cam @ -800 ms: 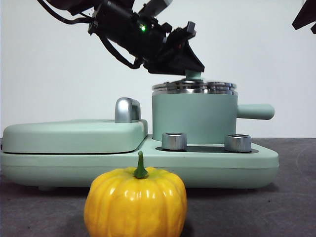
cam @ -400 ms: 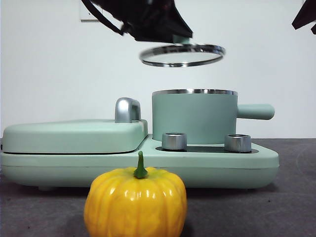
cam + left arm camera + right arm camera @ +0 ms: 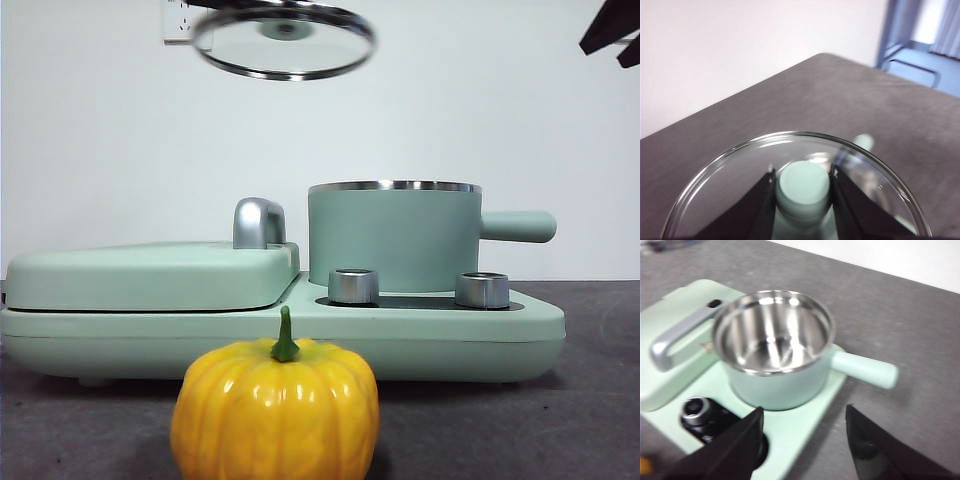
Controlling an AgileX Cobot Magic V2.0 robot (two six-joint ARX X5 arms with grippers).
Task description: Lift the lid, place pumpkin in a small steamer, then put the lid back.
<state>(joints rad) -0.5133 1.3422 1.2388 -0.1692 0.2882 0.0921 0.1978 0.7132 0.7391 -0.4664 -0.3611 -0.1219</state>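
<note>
Hinged cover point(image 3: 150, 275), mint-green, with chrome handle point(image 3: 258, 222): lying flat at 9 o'clock of the front view, taking no part in the work.

Glass lid point(image 3: 284, 40): hanging tilted at 11 o'clock, high and well apart from the pot, so that the opening is standing free for loading. The left gripper point(image 3: 802, 187) is pinching the mint knob point(image 3: 803, 186) between nearly shut jaws, the steel rim point(image 3: 790, 136) ringing them in the left wrist view; the arm itself is lying above the front view.

Pumpkin point(image 3: 275, 408): sitting upright on the dark table point(image 3: 590, 400) at 6 o'clock, in front of the appliance base point(image 3: 400, 335), ungripped and waiting for pickup.

Small steamer point(image 3: 393, 235): standing on the base behind two silver knobs point(image 3: 352, 285), side handle point(image 3: 517, 226) pointing to 3 o'clock. The right wrist view is showing its steel interior point(image 3: 772, 330) empty.

Right gripper point(image 3: 804, 440): hovering with jaws spread wide and holding nothing, near the steamer, judged to be readying for the pumpkin; only a black tip point(image 3: 612, 30) is showing at 1 o'clock.
</note>
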